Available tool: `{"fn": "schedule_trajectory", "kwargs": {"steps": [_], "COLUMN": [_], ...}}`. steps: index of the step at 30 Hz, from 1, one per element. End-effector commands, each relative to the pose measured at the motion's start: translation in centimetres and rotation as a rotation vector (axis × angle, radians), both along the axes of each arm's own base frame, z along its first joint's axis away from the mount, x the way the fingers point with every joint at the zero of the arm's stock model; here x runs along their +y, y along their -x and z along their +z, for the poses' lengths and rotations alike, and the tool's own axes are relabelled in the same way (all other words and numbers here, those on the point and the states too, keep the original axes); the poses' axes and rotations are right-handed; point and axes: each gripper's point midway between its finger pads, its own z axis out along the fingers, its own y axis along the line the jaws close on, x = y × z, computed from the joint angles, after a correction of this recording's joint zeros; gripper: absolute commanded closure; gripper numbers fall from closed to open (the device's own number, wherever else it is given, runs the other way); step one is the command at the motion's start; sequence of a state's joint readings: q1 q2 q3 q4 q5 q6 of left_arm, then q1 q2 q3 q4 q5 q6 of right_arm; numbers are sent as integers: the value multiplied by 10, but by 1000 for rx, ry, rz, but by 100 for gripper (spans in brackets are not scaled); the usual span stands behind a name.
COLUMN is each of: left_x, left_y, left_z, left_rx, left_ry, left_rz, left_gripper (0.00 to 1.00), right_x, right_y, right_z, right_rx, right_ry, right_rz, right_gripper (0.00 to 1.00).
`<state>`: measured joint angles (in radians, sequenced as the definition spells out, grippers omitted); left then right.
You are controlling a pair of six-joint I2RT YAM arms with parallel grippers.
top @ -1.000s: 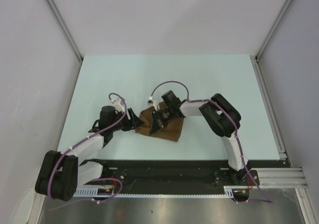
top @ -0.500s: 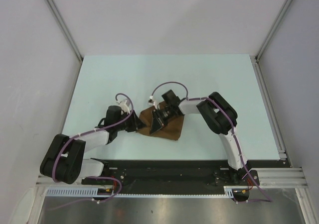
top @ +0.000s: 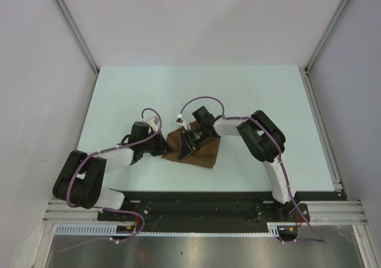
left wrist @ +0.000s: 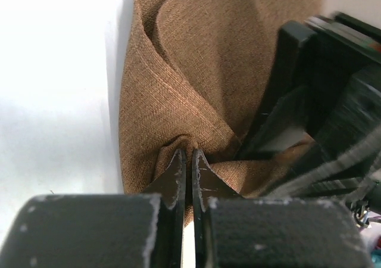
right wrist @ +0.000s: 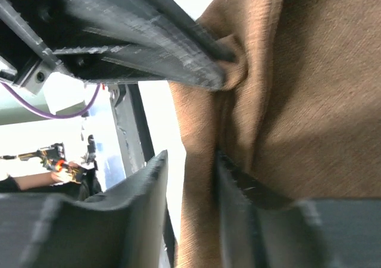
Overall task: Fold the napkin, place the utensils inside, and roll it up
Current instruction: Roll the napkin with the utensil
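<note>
a pale green table (top: 250, 101) carries one thing, a brown napkin (top: 203, 155), lying bunched at the tips of the left claw (top: 166, 150) and under the right claw (top: 186, 148).

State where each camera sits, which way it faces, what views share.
Top external: above, behind the bases, looking down at the pale table; both arms meet at the dark-brown woven napkin.
Left wrist: looks along its shut jaws pinching a napkin fold; right jaws at right.
Right wrist: looks along its parted jaws at the napkin; left jaws above.
All share the napkin.

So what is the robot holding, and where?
The left gripper pinches the napkin by a bunched fold at its edge; the right gripper is open.
</note>
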<state>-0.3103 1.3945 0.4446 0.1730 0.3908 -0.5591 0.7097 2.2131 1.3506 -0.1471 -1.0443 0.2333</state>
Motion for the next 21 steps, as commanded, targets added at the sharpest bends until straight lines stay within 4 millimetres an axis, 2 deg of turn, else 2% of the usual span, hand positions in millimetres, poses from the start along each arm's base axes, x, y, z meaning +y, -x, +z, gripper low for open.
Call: {"fn": "schedule_trajectory", "kwargs": {"steps": [1,2,5,6,7,8,9,11,12,13,14,16,21], "left_x": [9,9,7,6,4,4,3,3,3,3,3,3,3], "left_y": [-6,-5,-7,-9,-12,-13,-13,-10,-12,-12,-11,-13,-14], "left_z": [-8,-11,-13,-13,-11,-13,-15,-17,-17,-18,-19,-20,-21], "left_rx": [48,60,89,90,86,94,98,127,129,132,138,141,145], "left_ry": [-91,-102,-110,-108,-105,-104,-105,-108,-110,-112,-113,-115,-117], "left_rz": [21,16,1,-1,-6,-11,-12,-21,-21,-22,-24,-24,-24], "left_gripper": [100,100,100,100,100,100,100,100,100,100,100,100,100], "right_x": [-24,-23,-31,-29,-32,-39,-33,-38,-36,-40,-37,-36,-31], "right_y": [-5,-10,-19,-19,-25,-22,-21,-29,-15,-20,-18,-8,-6], "right_z": [3,21,33,48,48,42,56,51,48,44,42,34,25], "right_rx": [-83,-127,-253,-320,-393,-426,-513,-650,-696,-762,-809,-857,-916], "right_ry": [163,144,171,156,186,212,177,237,249,296,294,310,309], "right_rz": [-51,-61,-88,-92,-116,-123,-128,-156,-120,-136,-119,-104,-88], "right_gripper": [53,48,39,38,37,36,34,33,33,33,33,33,33]}}
